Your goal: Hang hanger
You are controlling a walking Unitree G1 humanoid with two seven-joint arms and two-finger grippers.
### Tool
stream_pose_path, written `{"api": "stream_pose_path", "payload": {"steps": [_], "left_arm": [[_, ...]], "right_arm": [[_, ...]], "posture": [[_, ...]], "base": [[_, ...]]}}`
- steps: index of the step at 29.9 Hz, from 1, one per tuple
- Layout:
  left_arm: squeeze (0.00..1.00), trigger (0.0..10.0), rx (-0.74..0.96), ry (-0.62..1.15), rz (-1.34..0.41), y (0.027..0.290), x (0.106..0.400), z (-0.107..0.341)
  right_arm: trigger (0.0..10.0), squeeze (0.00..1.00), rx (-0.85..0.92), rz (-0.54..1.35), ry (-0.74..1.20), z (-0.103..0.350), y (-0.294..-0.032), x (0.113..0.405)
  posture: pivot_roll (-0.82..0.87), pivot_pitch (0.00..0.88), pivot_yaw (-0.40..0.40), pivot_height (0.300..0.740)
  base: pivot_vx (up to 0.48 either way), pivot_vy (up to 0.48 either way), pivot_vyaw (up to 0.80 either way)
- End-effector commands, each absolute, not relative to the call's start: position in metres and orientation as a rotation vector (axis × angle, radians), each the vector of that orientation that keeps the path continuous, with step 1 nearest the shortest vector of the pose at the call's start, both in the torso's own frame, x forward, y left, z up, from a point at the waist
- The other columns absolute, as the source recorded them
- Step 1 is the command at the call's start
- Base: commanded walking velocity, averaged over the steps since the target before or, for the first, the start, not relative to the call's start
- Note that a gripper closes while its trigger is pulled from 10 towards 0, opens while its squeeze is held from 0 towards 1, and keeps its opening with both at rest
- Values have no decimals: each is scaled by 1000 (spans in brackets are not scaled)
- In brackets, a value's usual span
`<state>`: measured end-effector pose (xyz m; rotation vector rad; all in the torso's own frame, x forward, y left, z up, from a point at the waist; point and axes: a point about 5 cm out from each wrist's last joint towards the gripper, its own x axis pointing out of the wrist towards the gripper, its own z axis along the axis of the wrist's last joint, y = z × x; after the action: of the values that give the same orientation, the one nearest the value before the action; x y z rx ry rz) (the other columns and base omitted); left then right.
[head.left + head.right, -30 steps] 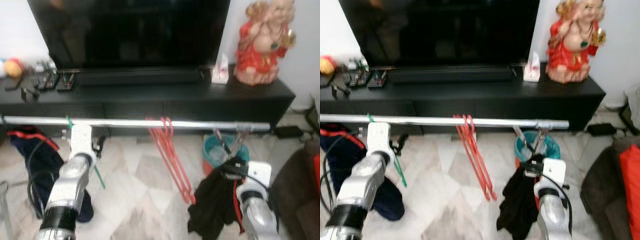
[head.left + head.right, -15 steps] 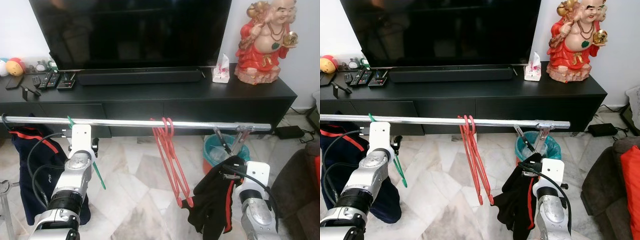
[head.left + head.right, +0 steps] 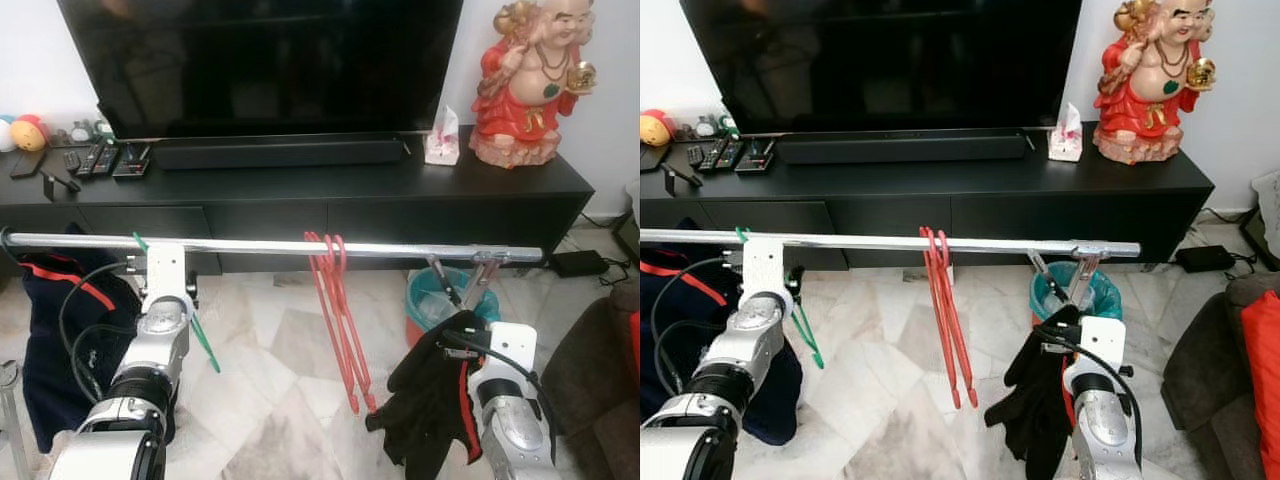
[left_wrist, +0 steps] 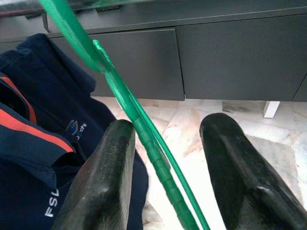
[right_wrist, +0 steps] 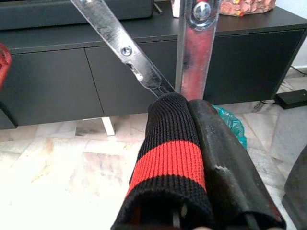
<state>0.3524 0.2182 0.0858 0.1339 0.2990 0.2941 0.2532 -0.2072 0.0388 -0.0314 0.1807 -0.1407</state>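
So the left gripper (image 4: 165, 191) is spread open around the thin green plastic hanger (image 4: 144, 139), not pinching it, and its hook looks already over the long silver metal rail (image 3: 270, 246), so that part seems done. The right gripper (image 5: 192, 158) is clamped on a black knit garment with a red stripe (image 5: 168, 163). Behind it, a teal plastic bucket (image 3: 1100, 295); contents hidden.

Looked forward and down from the head, both eyes sharing the rail (image 3: 270, 246) and TV stand (image 3: 970, 190); peered close along each wrist's jaws toward the stand's dark front.
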Motion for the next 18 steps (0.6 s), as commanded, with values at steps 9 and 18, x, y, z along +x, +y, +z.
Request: {"api": "stream_pose_path", "payload": {"steps": [9, 18], "left_arm": [[0, 0, 148, 281, 306, 217, 355, 87], [0, 0, 153, 267, 303, 214, 356, 89]], "right_arm": [[10000, 0, -35, -121, 143, 48, -205, 256], [10000, 0, -33, -114, 143, 48, -203, 256]], "posture": [[-60, 0, 26, 740], [-60, 0, 27, 740]], "base": [[0, 0, 0], [0, 0, 0]]}}
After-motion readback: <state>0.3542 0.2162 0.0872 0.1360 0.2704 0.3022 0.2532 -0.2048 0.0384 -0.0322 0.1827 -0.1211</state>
